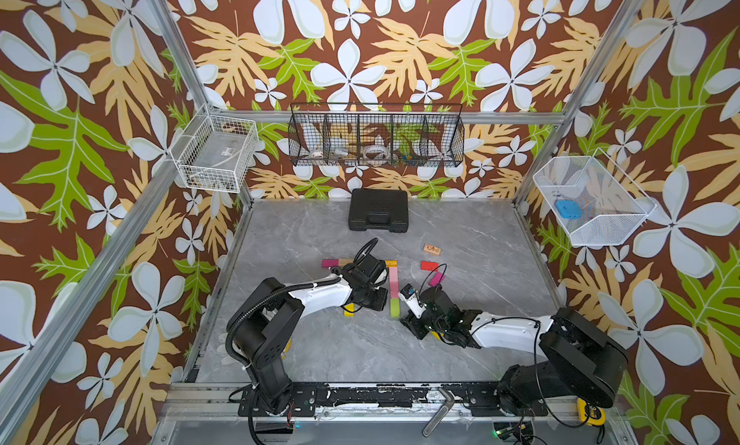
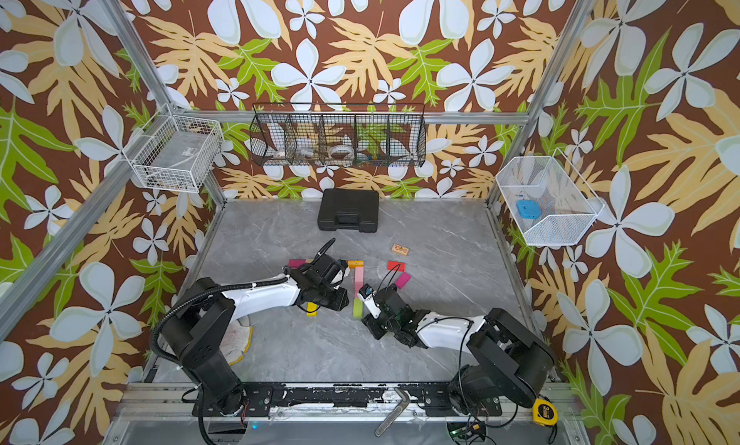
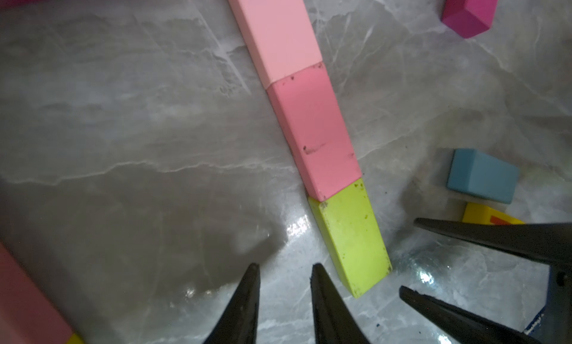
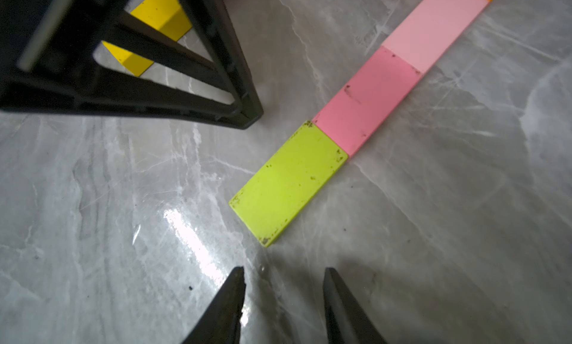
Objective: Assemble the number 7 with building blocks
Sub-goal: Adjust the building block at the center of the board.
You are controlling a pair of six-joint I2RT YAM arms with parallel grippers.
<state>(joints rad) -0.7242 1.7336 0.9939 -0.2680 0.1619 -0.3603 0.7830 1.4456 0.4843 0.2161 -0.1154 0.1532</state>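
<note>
Right wrist cam first: right claw [image 4: 283, 272] is low over bare table just short of the green block [image 4: 288, 181], jaws a narrow gap apart, nothing between them, touching no block. Left claw [image 3: 284, 269] is the same story: narrow gap, empty, tips just beside the green block's near end from the other side, with a yellow block [image 4: 161, 20] lying close behind it. So the 2 claws flank the foot of the stem and neither holds anything.

Stem runs away from me as 3 blocks end to end and touching: green, pink block [image 4: 368, 101], pale pink block [image 4: 433, 26], up to an orange block [image 1: 391, 262] at the corner. In both top views the bar goes left from there to a magenta block [image 1: 330, 262], but the left arm hides its middle, so I can't tell if it's gapless.

My read: the 7 is nearly done and this step is squaring up the foot. I'd nudge green gently from its end, keep the 2 claws from bumping, and not shove the pinks out of line.

Further out sit spares, a red block [image 1: 429, 265] and a wood block [image 1: 432, 250], then the case [image 1: 378, 210] by the back wall.
</note>
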